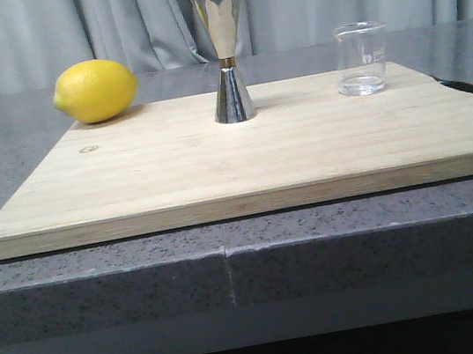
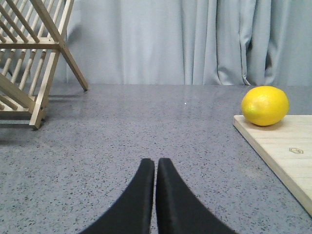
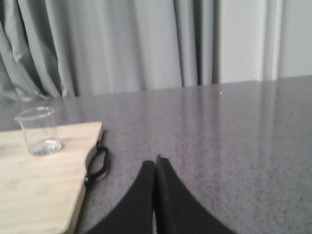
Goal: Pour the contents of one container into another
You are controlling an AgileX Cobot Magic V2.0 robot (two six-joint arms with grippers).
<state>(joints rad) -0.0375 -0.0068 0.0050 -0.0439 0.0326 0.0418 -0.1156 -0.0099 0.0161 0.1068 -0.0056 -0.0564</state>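
Cup [image 1: 362, 58]: clear glass, straight-sided, flared rim, small white printed mark on its wall; upright near the far right corner of the board [image 1: 242, 154], nothing touching it; contents not discernible. Jigger [image 1: 224, 54]: mirror-polished steel, hourglass form, thin gold band at the narrow waist, taller than the cup; upright near the board's far edge at its middle, well apart from the cup and to its left in the front view. Open board lies between the two; nothing stands in that gap. Lemon [image 1: 95, 90]: yellow, lying at the board's far left corner. Board: pale wood, flat on the bench [image 1: 99, 269], a dark handle at its right end. Bench: grey speckled stone, a seam showing in its front edge. Rack [image 2: 29, 63]: slatted wood, on the bench well to the left of the board, seen only in the left wrist view. Curtain [image 1: 38, 37]: grey, pleated, behind the bench. Left hand [image 2: 156, 168]: fingers pressed together, empty, low over bare bench, left of the board, with the lemon nearest. Right hand [image 3: 155, 165]: fingers pressed together, empty, over bare bench off the board's right end, the cup near but apart.
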